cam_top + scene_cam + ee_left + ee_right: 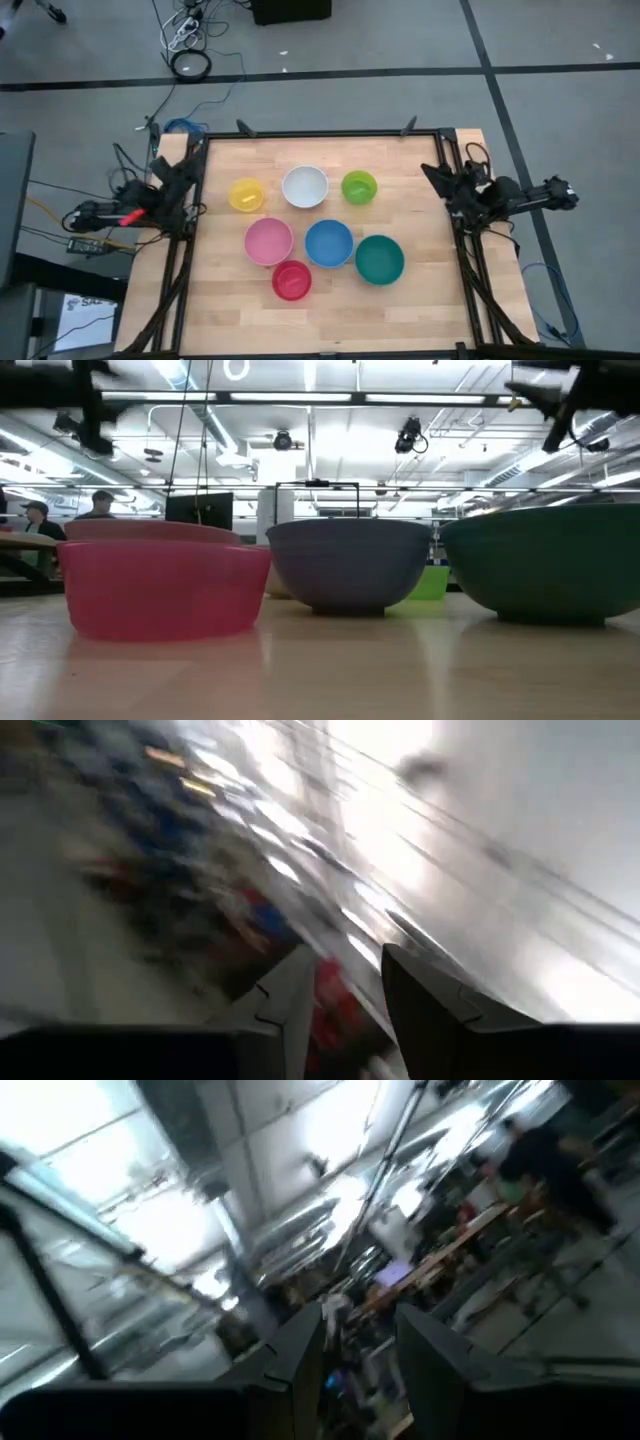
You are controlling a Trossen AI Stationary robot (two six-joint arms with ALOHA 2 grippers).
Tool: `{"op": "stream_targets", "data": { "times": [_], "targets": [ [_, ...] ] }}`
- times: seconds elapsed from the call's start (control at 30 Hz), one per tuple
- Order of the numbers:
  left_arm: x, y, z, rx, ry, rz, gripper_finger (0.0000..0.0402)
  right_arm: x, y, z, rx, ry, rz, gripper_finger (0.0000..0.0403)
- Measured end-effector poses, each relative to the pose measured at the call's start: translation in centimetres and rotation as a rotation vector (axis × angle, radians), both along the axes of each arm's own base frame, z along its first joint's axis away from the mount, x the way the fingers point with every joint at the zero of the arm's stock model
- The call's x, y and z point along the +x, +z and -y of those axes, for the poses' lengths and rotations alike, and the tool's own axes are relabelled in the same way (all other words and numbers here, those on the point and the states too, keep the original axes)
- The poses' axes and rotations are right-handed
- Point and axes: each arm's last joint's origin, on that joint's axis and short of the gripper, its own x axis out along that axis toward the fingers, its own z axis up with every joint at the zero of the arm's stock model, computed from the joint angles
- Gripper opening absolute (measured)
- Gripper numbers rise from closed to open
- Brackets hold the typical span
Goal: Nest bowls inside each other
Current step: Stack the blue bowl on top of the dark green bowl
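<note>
overhead, seven bowls sit separate on the wooden table (220,320), none nested. the back row holds the yellow bowl (246,195), the white bowl (305,186) and the lime green bowl (359,187). nearer the front, the pink bowl (268,241), the blue bowl (329,243) and the teal green bowl (380,260) stand close together in a line, and the red bowl (292,280) sits just in front, between pink and blue.

both arms are folded back at the table's side edges, well apart from the bowls. the left gripper (345,995) is by the left rail; its fingers stand a narrow gap apart with nothing between them. the right gripper (360,1345), by the right rail, likewise shows a narrow gap between its fingers and holds nothing.
</note>
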Motion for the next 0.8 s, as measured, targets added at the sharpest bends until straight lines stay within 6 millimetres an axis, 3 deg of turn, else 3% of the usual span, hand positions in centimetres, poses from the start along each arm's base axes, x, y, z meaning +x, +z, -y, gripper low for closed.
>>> {"op": "stream_targets", "data": {
  "times": [0.2,0.33,0.43,0.53,0.7,0.8],
  "targets": [
    [2.0,8.4,0.3,0.069,-0.094,-0.344,0.0129,0.4,7.6,-0.2,-0.110,0.050,-0.314,0.0118],
    [4.9,11.8,0.4,0.066,-0.104,-0.670,0.0129,1.7,13.0,0.1,-0.092,-0.108,-0.575,0.0118],
    [7.2,12.5,0.4,0.113,-0.093,-0.943,0.0129,3.2,15.2,1.0,0.154,-0.286,-0.713,0.0118],
    [9.4,12.4,0.3,0.165,-0.081,-1.095,0.0129,5.4,17.3,1.4,0.229,-0.229,-0.796,0.0118],
    [13.2,12.1,0.3,0.215,-0.068,-1.078,0.0129,11.3,19.5,1.5,0.053,-0.010,-0.826,0.0118],
    [15.3,11.9,0.4,0.202,-0.067,-1.015,0.0129,14.2,21.1,1.2,-0.050,0.100,-0.684,0.0118]
  ]
}}
